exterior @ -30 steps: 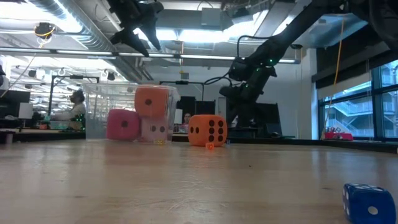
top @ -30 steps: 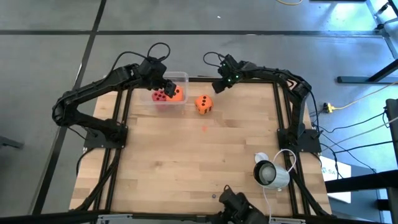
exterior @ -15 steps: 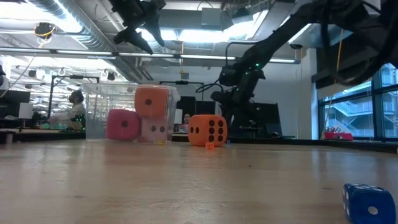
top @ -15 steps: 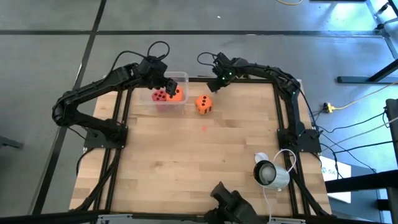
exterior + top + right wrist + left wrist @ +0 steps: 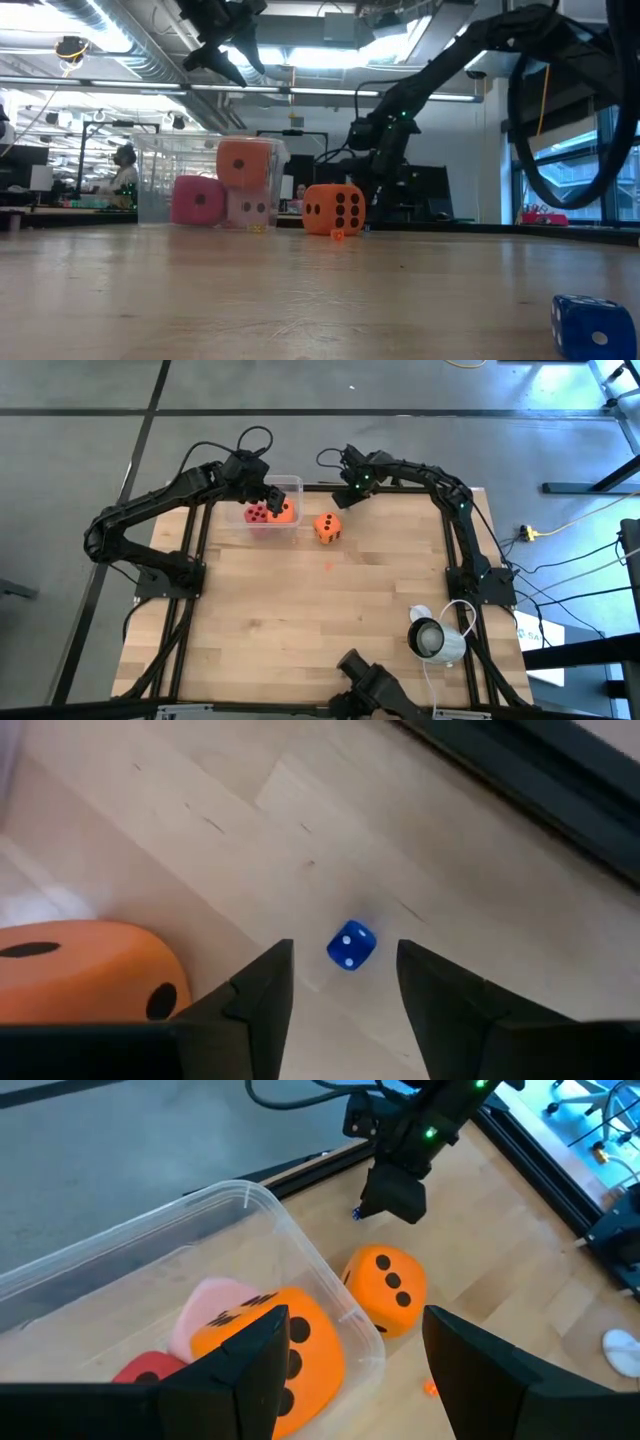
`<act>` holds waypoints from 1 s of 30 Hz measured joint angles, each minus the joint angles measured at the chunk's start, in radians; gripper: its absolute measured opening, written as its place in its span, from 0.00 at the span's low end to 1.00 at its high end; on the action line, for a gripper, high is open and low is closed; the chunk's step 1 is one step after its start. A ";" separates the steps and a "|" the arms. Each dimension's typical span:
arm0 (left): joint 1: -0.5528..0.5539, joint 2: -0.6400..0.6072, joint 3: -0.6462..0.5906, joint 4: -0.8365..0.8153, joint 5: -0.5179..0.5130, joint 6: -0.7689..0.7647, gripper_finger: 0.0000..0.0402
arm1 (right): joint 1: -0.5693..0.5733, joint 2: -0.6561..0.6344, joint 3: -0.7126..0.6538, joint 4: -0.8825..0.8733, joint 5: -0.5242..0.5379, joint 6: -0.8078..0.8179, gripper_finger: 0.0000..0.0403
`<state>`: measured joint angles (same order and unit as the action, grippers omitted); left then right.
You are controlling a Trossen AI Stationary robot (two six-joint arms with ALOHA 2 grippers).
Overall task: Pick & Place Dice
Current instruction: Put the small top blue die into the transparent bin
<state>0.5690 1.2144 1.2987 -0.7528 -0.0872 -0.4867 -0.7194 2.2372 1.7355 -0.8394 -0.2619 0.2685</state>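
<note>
A clear plastic container [image 5: 290, 487] stands at the table's far left. In it lie an orange die [image 5: 290, 1348], a pale pink die [image 5: 212, 1306] and a red die [image 5: 148, 1371]; in the low view the orange one [image 5: 245, 162] rests on top of the others. A second orange die [image 5: 327, 527] sits on the table to the container's right, and also shows in the low view [image 5: 335, 210]. My left gripper [image 5: 355, 1380] hovers open above the container [image 5: 262, 495], touching nothing. My right gripper [image 5: 340, 1005] is open and low at the far edge [image 5: 348, 495], just beyond the loose orange die [image 5: 90, 970].
A small blue die [image 5: 350, 945] lies on the wood right ahead of my right gripper's fingers. Another small blue die [image 5: 592, 326] lies near the table's near edge. A white camera [image 5: 437, 638] with a cable sits at the near right. Black frame rails [image 5: 190, 550] run along the sides.
My right gripper has barely moved. The dice and the container have stayed where they were.
</note>
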 joint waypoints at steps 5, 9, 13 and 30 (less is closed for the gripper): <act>0.000 0.000 0.000 0.021 0.001 0.000 0.55 | -0.019 0.000 0.000 -0.015 -0.016 0.015 0.44; 0.000 0.000 0.000 0.045 0.002 -0.001 0.55 | -0.020 0.000 0.000 -0.014 -0.016 0.027 0.44; 0.000 0.000 0.000 0.048 0.002 -0.001 0.55 | -0.019 0.012 0.000 -0.007 -0.039 0.038 0.44; 0.000 0.000 0.000 0.053 0.010 -0.008 0.55 | -0.006 0.042 0.011 -0.017 -0.033 0.064 0.26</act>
<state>0.5690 1.2144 1.2987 -0.6998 -0.0776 -0.4947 -0.7255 2.2795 1.7470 -0.8561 -0.2951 0.3325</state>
